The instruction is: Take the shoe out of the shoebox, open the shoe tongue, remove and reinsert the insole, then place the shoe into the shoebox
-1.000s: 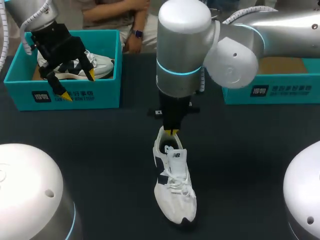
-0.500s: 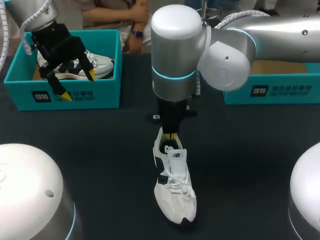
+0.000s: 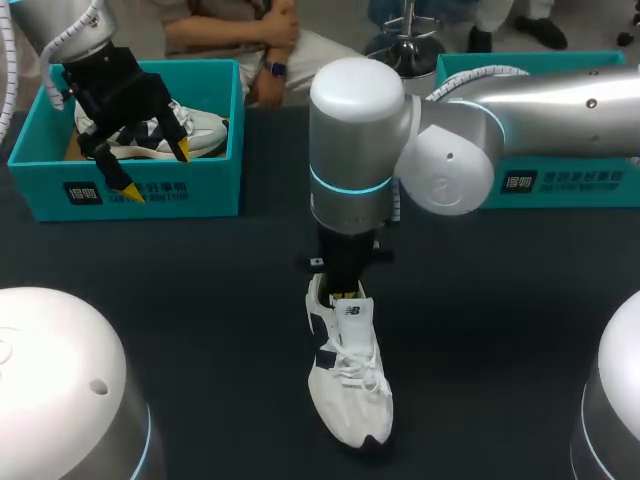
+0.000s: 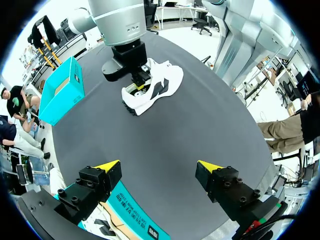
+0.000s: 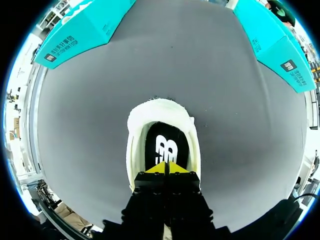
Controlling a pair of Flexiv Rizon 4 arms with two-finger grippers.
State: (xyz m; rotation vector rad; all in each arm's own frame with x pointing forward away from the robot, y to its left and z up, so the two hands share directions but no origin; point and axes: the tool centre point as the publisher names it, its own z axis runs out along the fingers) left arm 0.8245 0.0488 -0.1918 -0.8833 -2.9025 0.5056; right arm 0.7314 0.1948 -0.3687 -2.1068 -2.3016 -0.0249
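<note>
A shoe is laid on the middle of the table, toe toward the near edge. A shoebox is set at the far left, with a second shoe in it. A second box is set at the far right. The right gripper is held at the middle shoe's opening, and the left gripper above the shoebox.

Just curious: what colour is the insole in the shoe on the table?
Black insole with a white mark; clearest in right wrist view.

- Dark matte table fills most of the frame.
- Teal open-top box sits on the table at upper left, near the far edge, with black print on its front wall.
- Second sneaker, white with black panels, lies inside that box.
</note>
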